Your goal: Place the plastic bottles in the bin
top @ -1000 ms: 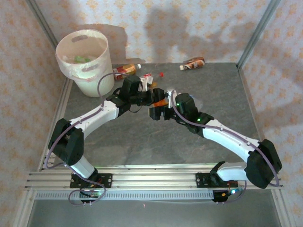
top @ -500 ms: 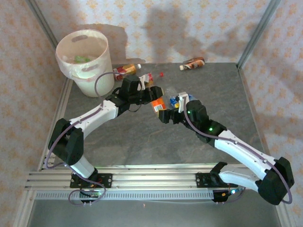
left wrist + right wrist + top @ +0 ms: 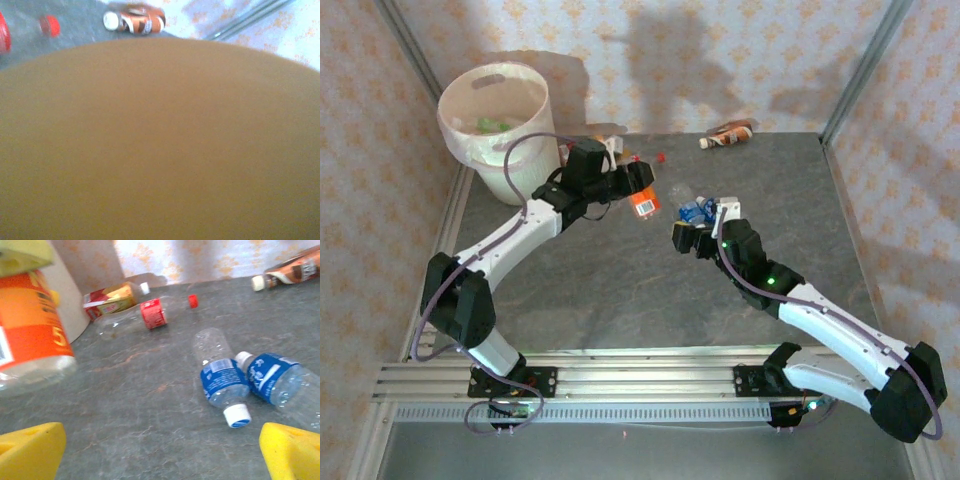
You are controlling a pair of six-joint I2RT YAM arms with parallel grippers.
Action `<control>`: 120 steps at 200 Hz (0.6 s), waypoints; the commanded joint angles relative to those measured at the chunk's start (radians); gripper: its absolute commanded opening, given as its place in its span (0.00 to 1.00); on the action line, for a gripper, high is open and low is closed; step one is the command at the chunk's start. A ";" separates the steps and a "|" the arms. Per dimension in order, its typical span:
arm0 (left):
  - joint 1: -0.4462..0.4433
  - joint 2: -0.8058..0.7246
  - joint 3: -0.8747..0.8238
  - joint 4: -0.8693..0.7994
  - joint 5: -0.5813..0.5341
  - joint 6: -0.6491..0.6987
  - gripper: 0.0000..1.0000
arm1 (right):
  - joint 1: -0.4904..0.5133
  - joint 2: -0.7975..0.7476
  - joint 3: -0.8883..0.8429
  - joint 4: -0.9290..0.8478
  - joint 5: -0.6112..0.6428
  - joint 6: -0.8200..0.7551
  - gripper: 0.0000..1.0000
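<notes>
Your right gripper (image 3: 161, 450) is spread wide and empty over the middle of the grey table (image 3: 620, 300). It faces two clear blue-labelled plastic bottles (image 3: 220, 377) lying just beside each other. Beyond them your left gripper (image 3: 636, 188) pinches a clear orange-labelled plastic bottle (image 3: 645, 203). Carry it to the far left corner, over the big round off-white plastic bin (image 3: 485, 165), and clear the rim before letting go. On the far edge: red-labelled bottle (image 3: 150, 312), brown bottle (image 3: 728, 133).
</notes>
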 commanded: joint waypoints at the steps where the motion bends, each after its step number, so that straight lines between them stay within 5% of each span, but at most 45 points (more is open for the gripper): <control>1: 0.010 -0.038 0.054 -0.071 -0.085 0.074 0.51 | 0.006 0.002 -0.008 -0.018 0.135 0.042 0.99; 120: 0.139 -0.078 0.422 -0.288 -0.375 0.321 0.51 | 0.004 0.032 0.014 -0.069 0.294 0.149 0.99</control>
